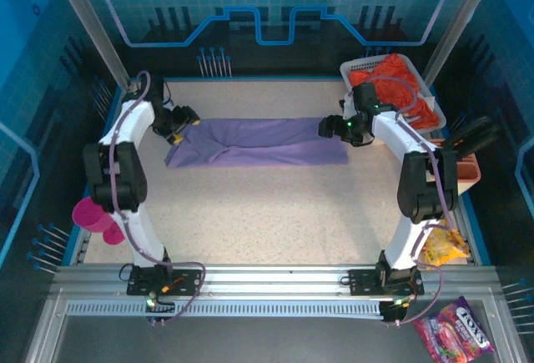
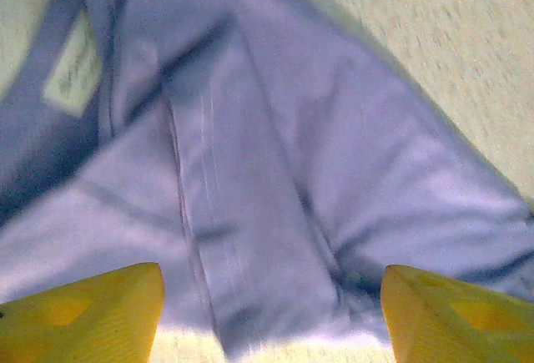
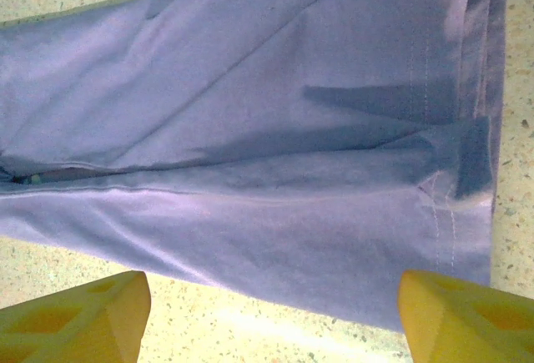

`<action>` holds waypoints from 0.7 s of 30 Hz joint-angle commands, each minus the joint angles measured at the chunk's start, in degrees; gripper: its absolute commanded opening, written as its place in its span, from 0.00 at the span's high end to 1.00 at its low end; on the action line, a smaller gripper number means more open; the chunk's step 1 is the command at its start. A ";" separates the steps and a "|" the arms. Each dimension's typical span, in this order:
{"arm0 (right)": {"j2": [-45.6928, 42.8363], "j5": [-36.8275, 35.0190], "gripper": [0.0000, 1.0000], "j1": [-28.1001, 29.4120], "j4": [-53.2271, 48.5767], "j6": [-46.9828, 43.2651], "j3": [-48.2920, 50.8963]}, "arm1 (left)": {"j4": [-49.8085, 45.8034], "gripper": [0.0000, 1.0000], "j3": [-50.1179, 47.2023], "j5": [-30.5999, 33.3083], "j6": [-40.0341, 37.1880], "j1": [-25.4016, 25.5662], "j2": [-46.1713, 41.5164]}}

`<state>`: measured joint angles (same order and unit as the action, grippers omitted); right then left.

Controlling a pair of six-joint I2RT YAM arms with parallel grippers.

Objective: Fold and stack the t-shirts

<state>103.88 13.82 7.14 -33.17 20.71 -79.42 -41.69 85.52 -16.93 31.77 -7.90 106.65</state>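
The purple shirt [image 1: 259, 142] lies flat on the speckled table [image 1: 267, 213], folded into a long, narrow band across its far half. The left gripper [image 1: 185, 127] hangs over the band's left end and the right gripper [image 1: 327, 128] over its right end. In the left wrist view the two yellow fingers [image 2: 83, 313] stand wide apart and hold nothing. The cloth lies below and between them, with a stitched fold running up the middle and a small pale label [image 2: 73, 75] near the neckline. In the right wrist view that gripper's fingers [image 3: 463, 317] are also spread wide and empty, with a strip of bare table between the tips and the shirt's edge just beyond. The cloth is soft and matte, with shallow creases and a double-stitched hem. The orange shirt [image 1: 400, 88] sits crumpled in a white slatted basket [image 1: 355, 69] at the far right corner.
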 commanded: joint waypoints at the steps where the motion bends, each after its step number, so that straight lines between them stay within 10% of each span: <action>1: -3.00 0.90 0.21 0.45 -0.73 0.01 1.42 | 7.08 0.34 -10.65 -6.44 6.63 0.44 -7.35; 21: -6.27 0.77 0.22 0.47 -0.65 -0.74 6.18 | 37.16 0.51 -38.10 -0.67 28.08 9.22 -14.89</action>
<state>99.11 13.80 7.14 -33.45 20.69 -73.87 -11.05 47.42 -19.05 56.38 1.26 92.14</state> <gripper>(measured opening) 0.781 0.492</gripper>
